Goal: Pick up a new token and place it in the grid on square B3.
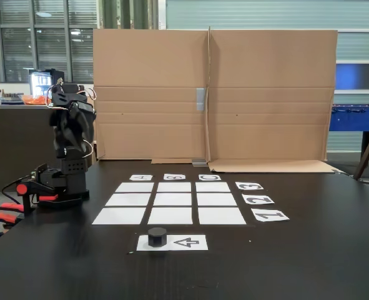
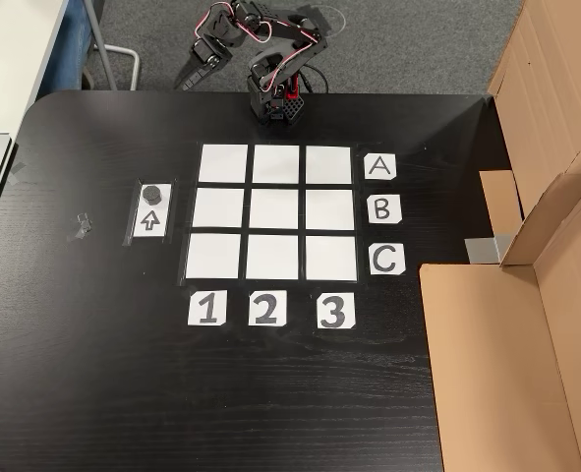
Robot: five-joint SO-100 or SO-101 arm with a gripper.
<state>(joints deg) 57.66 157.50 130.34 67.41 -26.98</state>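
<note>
Folded back over its base, your gripper [image 2: 200, 67] hangs off the table's [image 2: 93, 393] far edge in the top-down fixed view, at about 11 o'clock from the grid [image 2: 275, 209]; whether its fingers are parted or pressed together cannot be told from either camera. It carries nothing.

You have yet to begin the pick. The token [image 2: 151, 194] sits untouched on the arrow-printed sheet [image 2: 150, 220], at the end away from the arrowhead's base, in the top-down fixed view at 9 o'clock from the grid and just beside its column 1 edge. In the low fixed view, the token [image 1: 157, 236] stands on that sheet at 6 o'clock from the grid, nearest the camera.

From the gripper, the token lies well apart, at roughly 6 o'clock in the top-down view, with no part of the grid between them.

Your next move, by this reading, calls for unfolding the arm, swinging out past the grid's edge and coming down over the puck with the fingers spread wide enough to straddle its faceted sides.

Square B3 [image 2: 330, 209] waits empty, in the middle row beside the "B" label [image 2: 382, 208] and above the "3" label [image 2: 334, 311], at 3 o'clock from the grid's centre, on the side opposite the token.
</note>
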